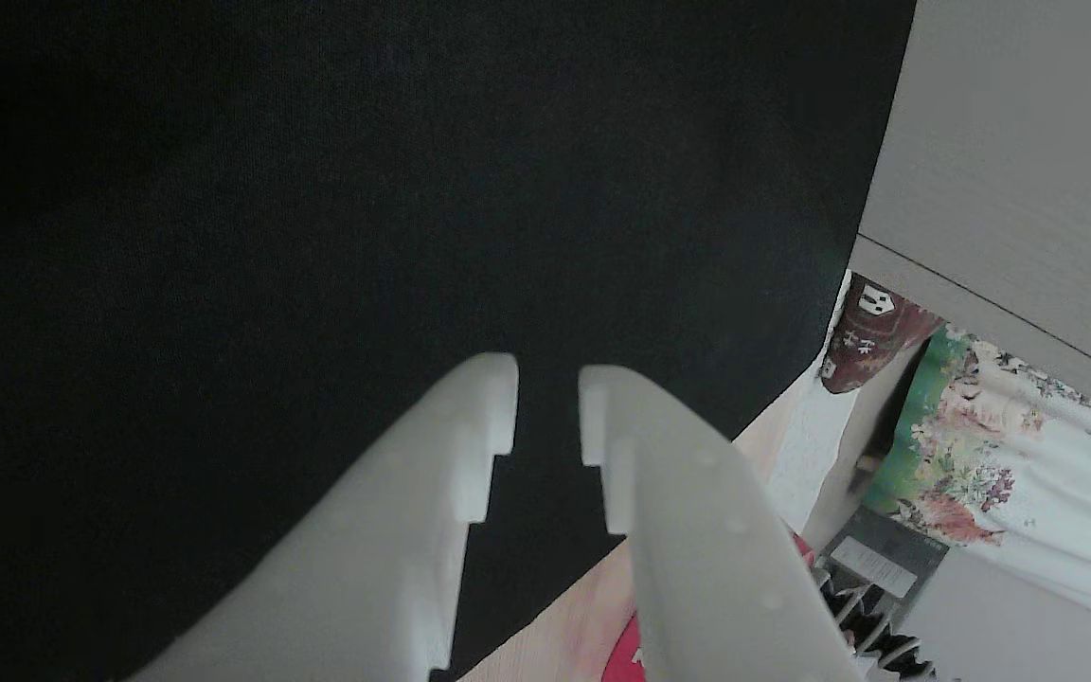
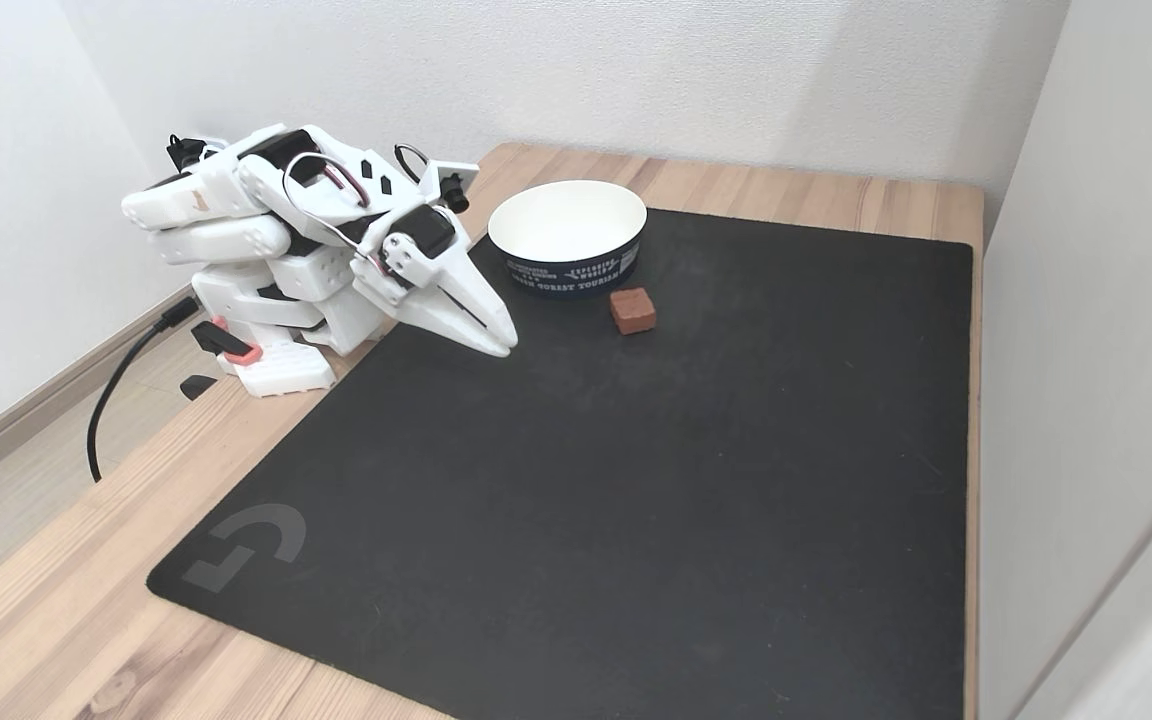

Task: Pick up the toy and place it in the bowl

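The toy (image 2: 632,310), a small red-brown block, lies on the black mat just in front of and to the right of the bowl (image 2: 576,270), apart from it. The bowl is white inside with a dark printed band outside and holds nothing. My white arm is folded at the table's left in the fixed view. Its gripper (image 2: 503,346) points down-right over the mat's left edge, well left of the toy. In the other view the gripper (image 1: 548,398) hangs over bare mat, its fingers nearly together with only a narrow slit between them and nothing held.
The black mat (image 2: 636,480) covers most of the wooden table (image 2: 56,600). A pale wall panel (image 2: 1086,300) borders the table's right edge. A black cable (image 2: 111,400) runs off the left side near the arm's base (image 2: 276,370).
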Controlling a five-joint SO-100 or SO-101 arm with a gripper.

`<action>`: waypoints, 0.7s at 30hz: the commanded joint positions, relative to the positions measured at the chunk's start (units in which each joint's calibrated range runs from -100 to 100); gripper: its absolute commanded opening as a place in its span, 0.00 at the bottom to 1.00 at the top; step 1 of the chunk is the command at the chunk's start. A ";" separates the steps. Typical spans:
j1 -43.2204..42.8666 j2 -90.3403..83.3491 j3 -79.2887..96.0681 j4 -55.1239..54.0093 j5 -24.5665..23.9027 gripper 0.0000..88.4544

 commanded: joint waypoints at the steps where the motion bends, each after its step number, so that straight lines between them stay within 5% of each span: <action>1: 0.43 -0.25 0.51 0.20 0.02 0.03; 21: 0.77 -0.25 0.60 0.20 -0.08 0.03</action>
